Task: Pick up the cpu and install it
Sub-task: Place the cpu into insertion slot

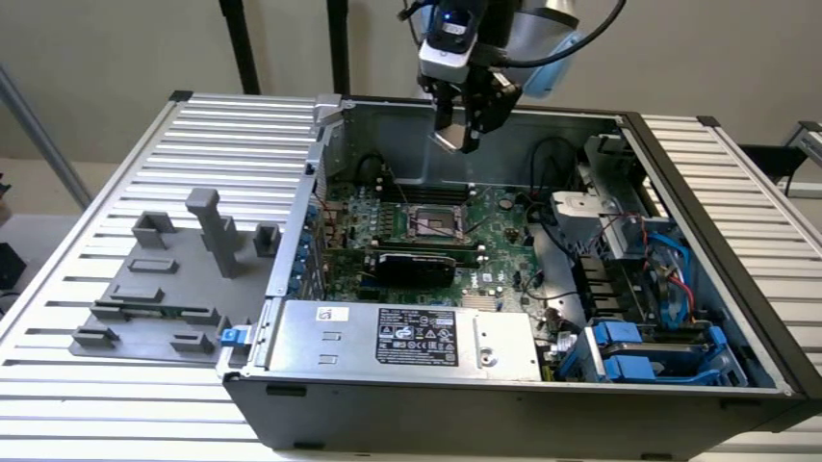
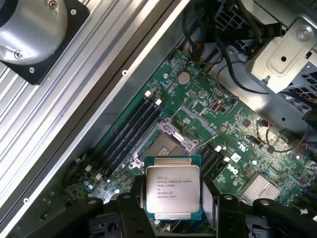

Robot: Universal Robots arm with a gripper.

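My gripper [image 1: 459,123] hangs above the open computer case, over the motherboard, shut on the cpu [image 1: 451,141]. In the wrist view the cpu [image 2: 172,186] is a silver square chip with printed text, clamped by its two side edges between my black fingers [image 2: 132,210]. My gripper [image 2: 173,201] holds it level, well above the green motherboard [image 2: 233,139]. The open cpu socket [image 2: 171,144], with its metal frame, lies on the board just beyond the chip. In the exterior view the socket [image 1: 434,223] sits mid-board, below and nearer than the gripper.
A silver power supply with a black label [image 1: 411,337] fills the case's near side. Cables and blue drive bays [image 1: 655,346] crowd the exterior view's right. A grey fixture tray [image 1: 167,279] lies on the slatted table at the left. Memory slots [image 2: 131,131] run beside the socket.
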